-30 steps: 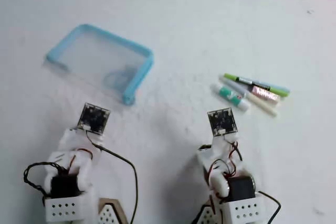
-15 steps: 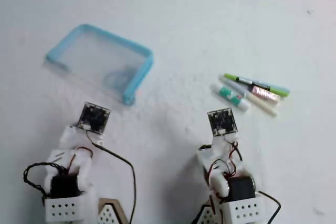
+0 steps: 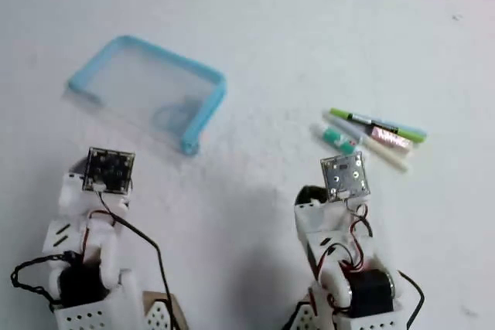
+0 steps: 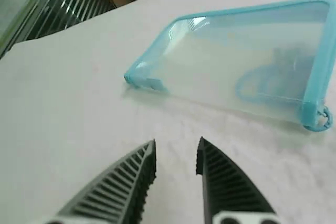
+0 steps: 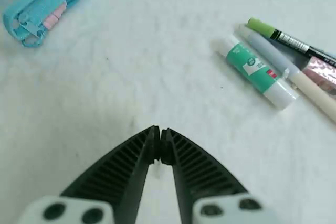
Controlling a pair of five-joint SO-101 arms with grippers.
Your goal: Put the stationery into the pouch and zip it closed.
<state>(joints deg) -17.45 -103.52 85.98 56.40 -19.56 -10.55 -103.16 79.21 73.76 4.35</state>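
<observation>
I'm just starting: right gripper (image 5: 159,144), tips together, empty, near the glue (image 5: 256,71); left gripper (image 4: 176,156), slightly parted, empty, facing the pouch (image 4: 236,61). Next, I should spread the right and grasp the glue.

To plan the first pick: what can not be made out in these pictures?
Pouch: zip open or shut is unclear; blurred in the high view, cut by the edge in the right wrist view.
Glue stick: near end under the right arm's camera board, high view.
Pink item: cut by the right wrist view's edge.
</observation>
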